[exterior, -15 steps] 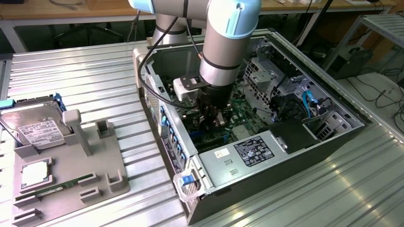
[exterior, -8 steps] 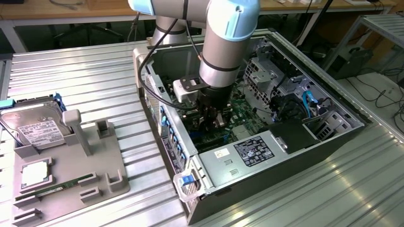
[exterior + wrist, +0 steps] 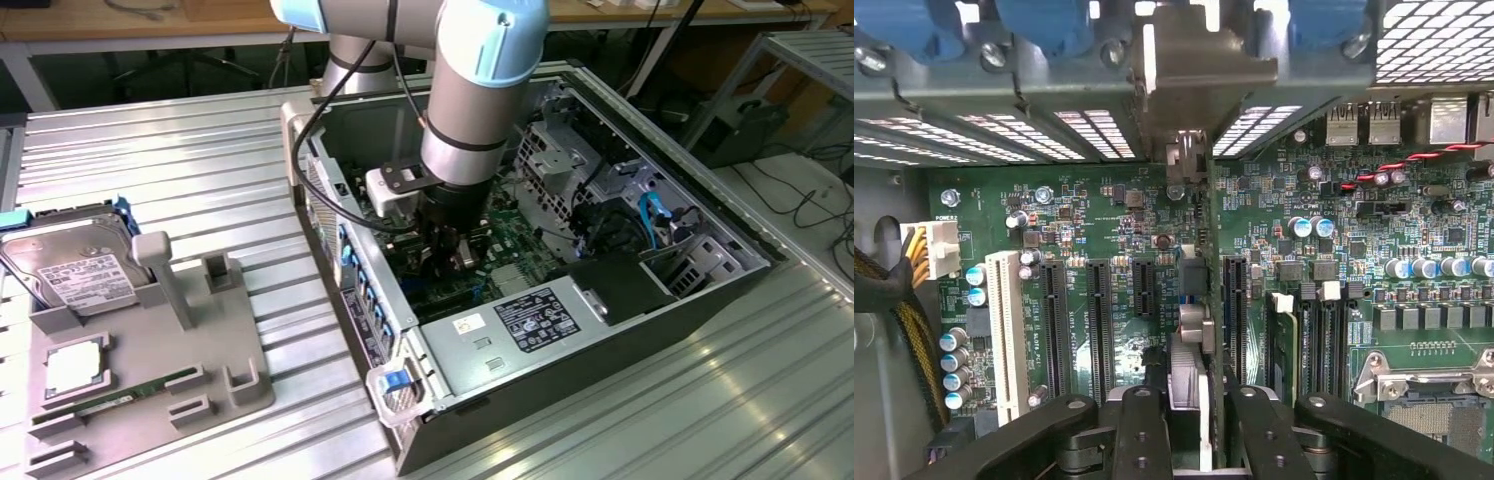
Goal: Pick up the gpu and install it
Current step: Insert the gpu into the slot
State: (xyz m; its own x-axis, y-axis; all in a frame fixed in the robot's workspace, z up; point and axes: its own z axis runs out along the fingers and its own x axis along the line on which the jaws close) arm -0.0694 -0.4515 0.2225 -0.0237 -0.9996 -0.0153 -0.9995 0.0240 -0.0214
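We've got the gripper [image 3: 1189,420] clenched on the gpu [image 3: 1192,340], held edge-on inside the pc case [image 3: 747,262], long axis parallel to the motherboard [image 3: 1094,215] expansion slots [image 3: 1099,320], card just above them

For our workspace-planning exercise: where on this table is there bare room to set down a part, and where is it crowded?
Bare table lies beyond the grey holder, beside the computer case, and again at the exterior view's lower right. Inside the case is crowded: the gripper holds the gpu there.
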